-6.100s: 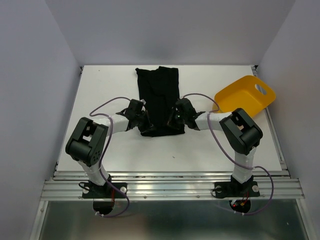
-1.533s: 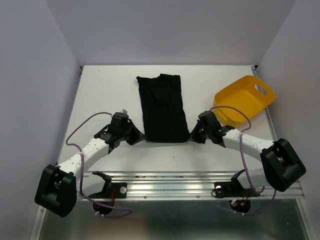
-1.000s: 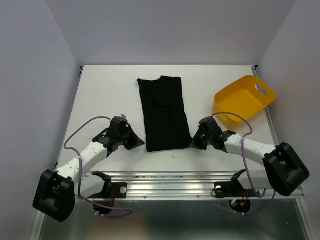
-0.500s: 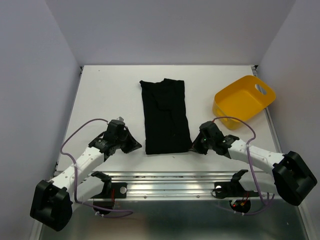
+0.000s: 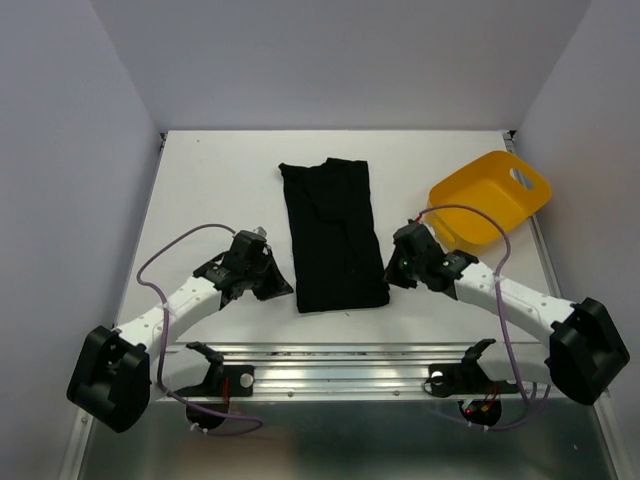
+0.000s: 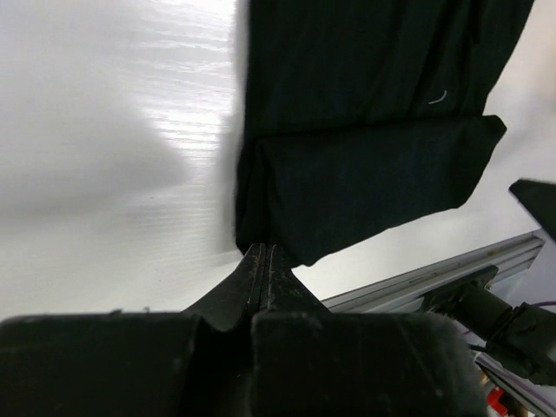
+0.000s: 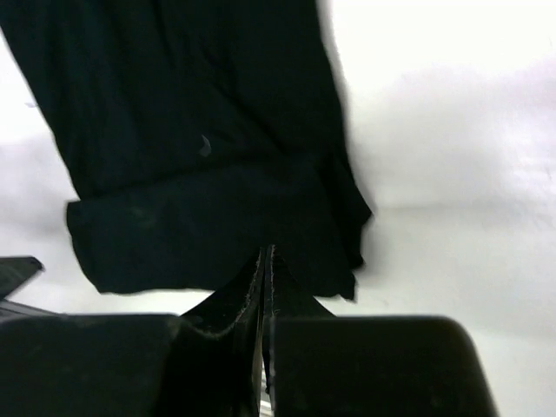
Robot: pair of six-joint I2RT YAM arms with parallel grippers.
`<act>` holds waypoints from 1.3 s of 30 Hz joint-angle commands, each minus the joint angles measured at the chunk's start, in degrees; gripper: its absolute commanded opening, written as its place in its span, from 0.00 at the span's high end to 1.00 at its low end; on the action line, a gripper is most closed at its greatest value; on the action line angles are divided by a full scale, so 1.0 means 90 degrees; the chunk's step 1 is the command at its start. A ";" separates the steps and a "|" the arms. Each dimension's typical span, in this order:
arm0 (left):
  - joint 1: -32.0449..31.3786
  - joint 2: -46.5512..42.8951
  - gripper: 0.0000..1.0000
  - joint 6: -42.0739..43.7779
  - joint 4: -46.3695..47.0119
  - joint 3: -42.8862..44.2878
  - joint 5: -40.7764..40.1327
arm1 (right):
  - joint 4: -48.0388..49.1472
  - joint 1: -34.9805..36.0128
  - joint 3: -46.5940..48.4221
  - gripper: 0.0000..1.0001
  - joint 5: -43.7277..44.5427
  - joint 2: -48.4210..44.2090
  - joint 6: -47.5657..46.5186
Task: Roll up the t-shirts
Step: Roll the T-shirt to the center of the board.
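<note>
Count: one shirt [image 5: 335, 235], one yellow tub [image 5: 495, 195], two arms, one white table [image 5: 210, 190].

Shirt is lying mid-table as a long narrow black strip, running far to near and slanting a bit so the near end is sitting further right than the far end. It's plain black with no print, and one tiny pale fleck is showing on the cloth in both wrist views. The far edge is looking uneven, with a small step in it. The near end is doubled over into a short band across the full width; both wrist cams are showing that fold line clearly.

Left gripper [image 6: 262, 252] is sitting at the near-left corner of the band with its fingers pressed together, no gap showing, hovering empty by the cloth edge. Right gripper [image 7: 265, 254] is doing the same at the near-right side: fingers fully together, tips above the band, holding nothing. Both arms are reaching in low from the outer sides, elbows swung out wide.

Room: the shirt's near edge is lying close to the table's front edge, just short of the aluminium rail [image 5: 340, 365]. Plenty of bare table is showing left of the strip, out to the left wall. On the right, the tub is sitting tilted near the right edge, well apart from the shirt, with the right forearm running just in front of it. The far end of the shirt is stopping short of the back wall.
</note>
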 commanded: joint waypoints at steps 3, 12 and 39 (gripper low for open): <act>-0.0405 0.0335 1.00 0.0054 0.0474 0.0354 -0.0064 | 0.0389 0.0048 0.1048 0.99 0.0212 0.1098 -0.0818; -0.0533 0.0638 1.00 -0.0063 0.0758 0.0354 -0.0054 | 0.0780 0.0048 0.0757 0.99 0.0632 0.2242 -0.0701; -0.0758 -0.0348 0.27 -0.1069 0.1715 -0.1383 -0.0035 | 0.2097 -0.0323 -0.1820 0.36 -0.1184 -0.0638 0.1026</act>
